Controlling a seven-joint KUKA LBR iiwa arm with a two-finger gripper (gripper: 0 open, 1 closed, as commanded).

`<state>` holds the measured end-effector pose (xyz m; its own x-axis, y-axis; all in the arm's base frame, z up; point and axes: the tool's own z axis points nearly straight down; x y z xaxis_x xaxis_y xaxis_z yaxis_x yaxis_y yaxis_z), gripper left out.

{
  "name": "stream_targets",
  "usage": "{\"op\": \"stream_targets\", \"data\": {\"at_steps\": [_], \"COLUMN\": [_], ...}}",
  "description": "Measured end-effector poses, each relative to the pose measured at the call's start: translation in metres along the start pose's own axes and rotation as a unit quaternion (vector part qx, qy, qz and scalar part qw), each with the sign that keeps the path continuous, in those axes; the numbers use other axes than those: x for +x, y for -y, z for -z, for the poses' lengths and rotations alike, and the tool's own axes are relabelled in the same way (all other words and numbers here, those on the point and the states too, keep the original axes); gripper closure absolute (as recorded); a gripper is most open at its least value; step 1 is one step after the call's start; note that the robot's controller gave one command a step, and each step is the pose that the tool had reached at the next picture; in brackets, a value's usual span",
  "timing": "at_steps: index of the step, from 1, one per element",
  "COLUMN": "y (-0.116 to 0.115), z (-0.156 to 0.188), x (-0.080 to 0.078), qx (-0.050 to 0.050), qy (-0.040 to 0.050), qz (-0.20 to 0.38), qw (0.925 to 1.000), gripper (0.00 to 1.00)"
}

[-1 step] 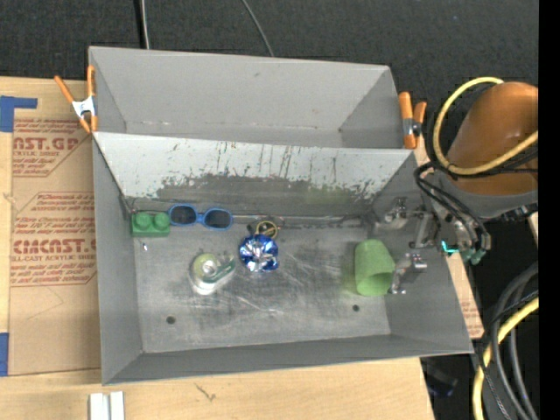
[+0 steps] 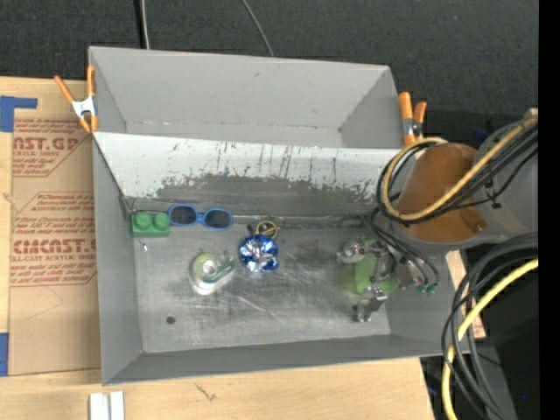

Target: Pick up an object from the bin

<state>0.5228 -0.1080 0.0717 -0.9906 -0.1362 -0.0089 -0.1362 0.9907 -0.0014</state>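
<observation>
1. The gripper is sitting low at the right end of the bin, close to its right side. The arm's orange cover is rising behind it.
2. Its fingers are standing one on each side of a pale green piece. They are drawn in to about the piece's width and appear to be gripping it, with nothing else lying between them. I cannot tell whether the piece is resting on the floor or hanging just clear of it.
3. The other things are lying well apart to the left:
   - a blue and silver crinkled ball, with a small gold ring just above it
   - a white and green round thing
   - a green block beside blue sunglasses at the back wall
4. Judgement: the step in hand is looking like securing the grasp and beginning the lift.
5. Recommendation:
   - Make sure the piece is sitting centred between the pads before raising it.
   - Hold the grip steady and raise the piece straight up.
   - Avoid drifting right, since the sloped side of the bin is close and could knock a lightly held piece loose.
   - A soft or thin piece may be twisting in the grip, so a level wrist is advisable.
</observation>
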Motion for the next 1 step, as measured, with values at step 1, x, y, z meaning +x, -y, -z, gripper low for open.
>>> {"op": "stream_targets", "data": {"at_steps": [1], "y": [-0.0025], "z": [0.0044], "x": [-0.0034], "qx": [-0.001], "qy": [0.0042], "qz": [0.003], "qw": [1.0], "gripper": [1.0]}}
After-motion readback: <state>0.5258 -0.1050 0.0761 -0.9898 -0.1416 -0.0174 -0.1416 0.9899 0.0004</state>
